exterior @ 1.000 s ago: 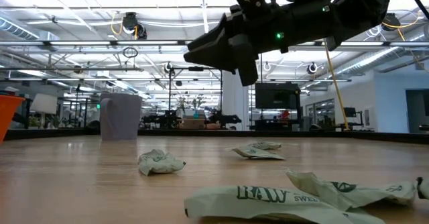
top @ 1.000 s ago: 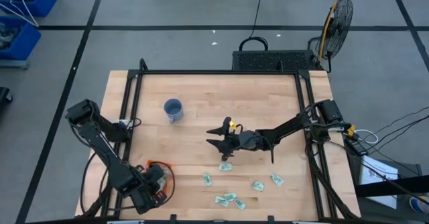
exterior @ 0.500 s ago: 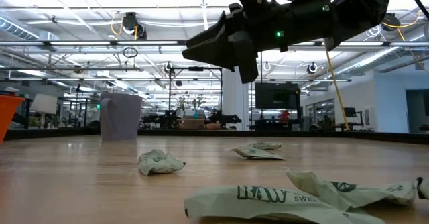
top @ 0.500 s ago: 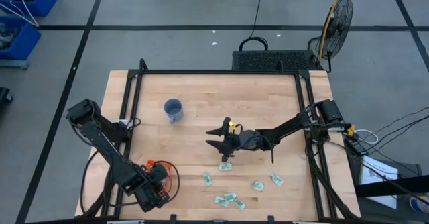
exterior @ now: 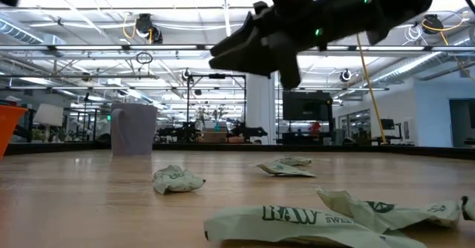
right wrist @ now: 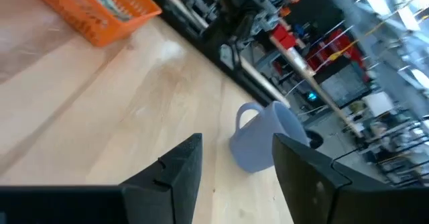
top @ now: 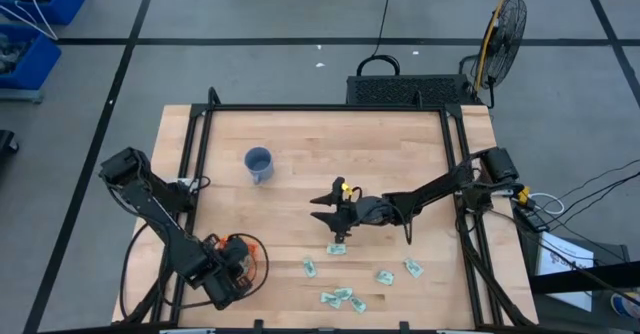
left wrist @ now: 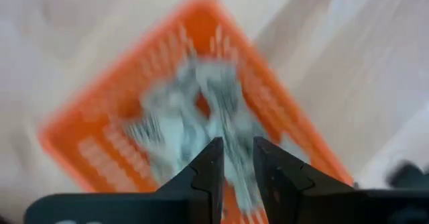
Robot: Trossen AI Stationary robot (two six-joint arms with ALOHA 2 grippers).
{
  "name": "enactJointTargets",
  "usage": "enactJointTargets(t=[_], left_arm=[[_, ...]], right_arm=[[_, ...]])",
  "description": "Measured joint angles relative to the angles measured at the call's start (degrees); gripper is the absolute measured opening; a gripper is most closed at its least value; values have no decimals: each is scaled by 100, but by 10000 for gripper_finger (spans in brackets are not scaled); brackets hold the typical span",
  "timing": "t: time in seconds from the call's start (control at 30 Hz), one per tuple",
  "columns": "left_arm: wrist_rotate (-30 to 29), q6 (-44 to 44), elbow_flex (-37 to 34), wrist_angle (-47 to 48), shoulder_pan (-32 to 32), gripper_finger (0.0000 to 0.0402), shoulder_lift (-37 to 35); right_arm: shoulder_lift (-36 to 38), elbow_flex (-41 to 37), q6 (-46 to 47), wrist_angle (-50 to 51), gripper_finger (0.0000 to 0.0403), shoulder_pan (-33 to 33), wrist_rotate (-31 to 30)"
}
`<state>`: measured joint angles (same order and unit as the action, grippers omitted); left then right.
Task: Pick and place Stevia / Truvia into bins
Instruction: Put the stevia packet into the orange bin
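The orange basket (top: 247, 247) sits at the table's near left and holds several pale sachets (left wrist: 181, 117). My left gripper (top: 230, 274) hovers over it, its fingers (left wrist: 208, 167) close together; blur hides whether anything is between them. My right gripper (top: 331, 214) hangs open and empty above mid-table, just beyond the farthest loose sachet (top: 337, 249). Several more green-and-white sachets (top: 340, 297) lie flat on the near part of the table, and they also show in the low view (exterior: 297, 222).
A blue cup (top: 258, 162) stands upright at the far left of the table, and it also shows in the right wrist view (right wrist: 265, 140). The basket's edge shows at the left of the low view (exterior: 9, 125). A dark frame (top: 320, 108) borders the table.
My left gripper has moved a little toward the table's far side, over the orange basket. My right gripper is still above the sachets and stays open. The sachets on the table have not moved.
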<state>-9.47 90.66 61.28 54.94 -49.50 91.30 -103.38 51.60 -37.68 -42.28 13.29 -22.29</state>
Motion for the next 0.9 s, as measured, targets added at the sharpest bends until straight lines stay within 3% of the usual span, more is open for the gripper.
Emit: enactJointTargets(t=[0.17, 0.4, 0.5, 0.63, 0.9], left_arm=[[-822, -876, 0, 80, 289, 88, -56], [-1483, -2148, 142, 46, 867, 88, -231], [-1938, -2639, 167, -159, 1104, 88, -224], [-2480, -3087, 164, -380, 1379, 88, -225], [-2558, -4003, 162, -731, 1898, 88, -220]], right_arm=[[610, 133, 1372, 1502, 173, 32, 83], [1076, 106, 3303, 3583, 173, 49, 1507], [991, -86, 3777, 3601, 173, 56, 1392], [790, -473, 3815, 3487, 173, 28, 786], [390, -958, 3565, 2586, 173, -19, 886]])
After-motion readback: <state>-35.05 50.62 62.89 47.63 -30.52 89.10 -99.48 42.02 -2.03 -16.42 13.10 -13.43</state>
